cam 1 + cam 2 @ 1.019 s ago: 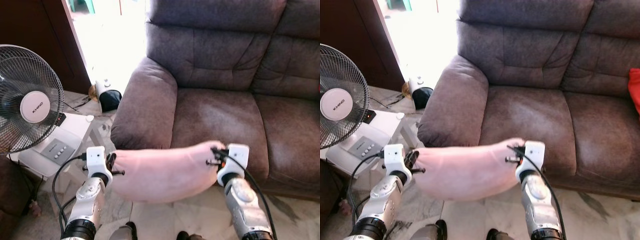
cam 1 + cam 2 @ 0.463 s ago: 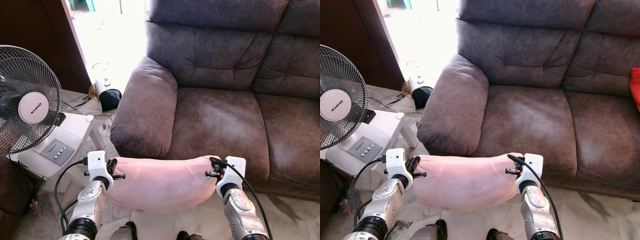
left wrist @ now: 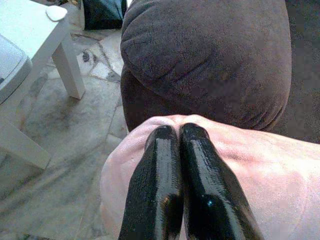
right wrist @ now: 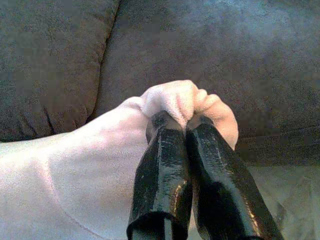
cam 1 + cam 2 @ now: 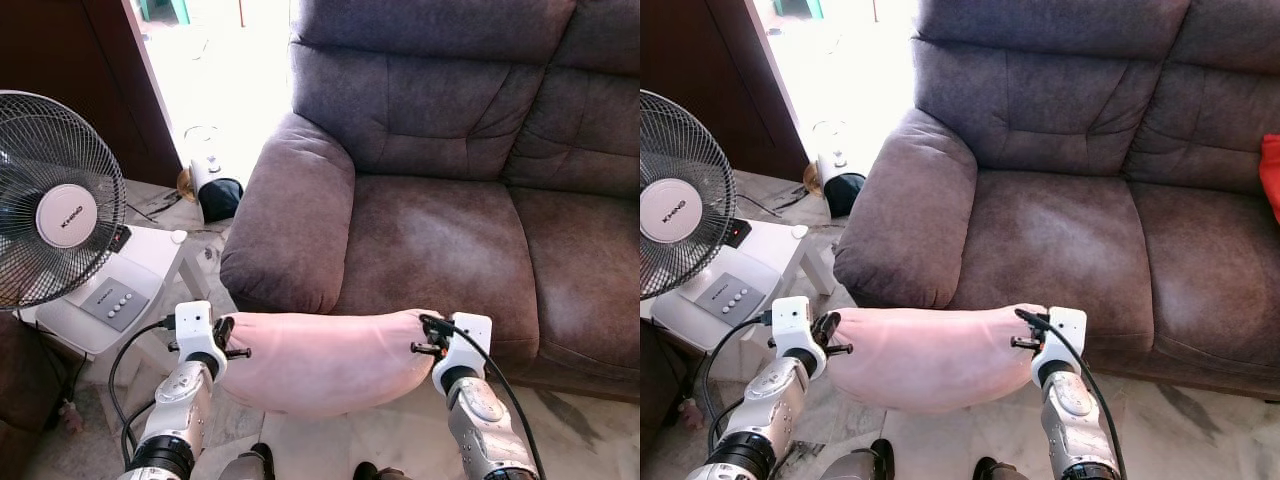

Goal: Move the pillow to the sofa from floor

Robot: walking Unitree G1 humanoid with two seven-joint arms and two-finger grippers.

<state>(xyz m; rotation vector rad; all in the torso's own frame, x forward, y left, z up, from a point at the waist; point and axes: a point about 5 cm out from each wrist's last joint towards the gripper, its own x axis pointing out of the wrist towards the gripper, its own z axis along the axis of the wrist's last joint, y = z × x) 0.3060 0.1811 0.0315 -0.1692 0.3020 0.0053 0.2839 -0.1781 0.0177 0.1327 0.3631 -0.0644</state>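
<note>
A long pale pink pillow hangs in the air between my two arms, just in front of the brown sofa and below its seat edge. My left gripper is shut on the pillow's left end, its fingers pressed together over the fabric. At the other end, my right gripper is shut on a bunched corner of the pillow. The sofa's armrest lies straight ahead of the left gripper, and the seat cushion is beyond the right one.
A standing fan and a white low table stand to the left. A small white appliance sits on the floor by the armrest. A red thing lies at the sofa's far right. Marble floor lies below.
The camera view has hardly changed since a second ago. The pillow now hangs lower and sags less than a second ago. Both grippers keep their hold.
</note>
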